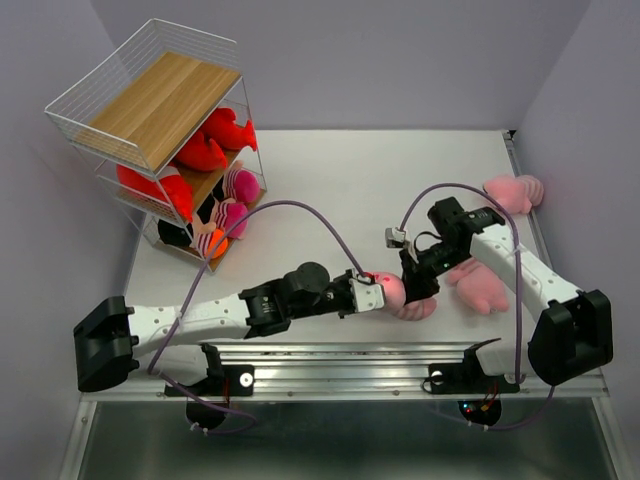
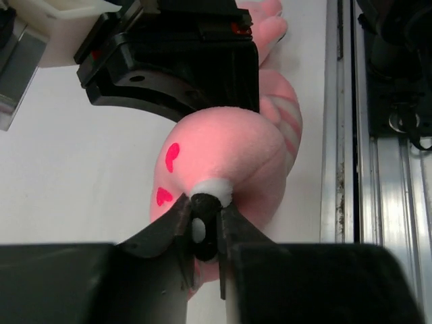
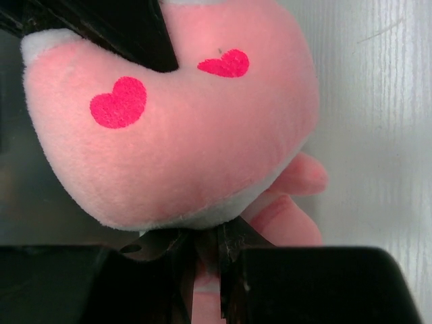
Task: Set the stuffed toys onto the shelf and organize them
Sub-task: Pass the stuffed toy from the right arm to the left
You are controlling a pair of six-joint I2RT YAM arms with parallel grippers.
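A pink stuffed toy (image 1: 403,298) with red heart cheeks is held up in the air near the table's front edge, between both arms. My left gripper (image 1: 379,293) has its jaws pinched on a small black-and-white tuft of that toy (image 2: 223,152); in the left wrist view the left gripper (image 2: 206,217) shows only a narrow gap filled by the tuft. My right gripper (image 1: 416,284) is shut on pink fabric under the same toy's head (image 3: 175,135); the right gripper (image 3: 208,251) shows this in its own wrist view. The shelf (image 1: 160,105) stands at the far left.
Red plush toys (image 1: 215,140) fill the shelf's middle tier, and pink striped ones (image 1: 235,200) lie on the lowest. Two more pink toys lie on the table, one (image 1: 482,286) beside the right arm and one (image 1: 515,192) at the far right edge. A metal rail (image 1: 340,352) runs along the front.
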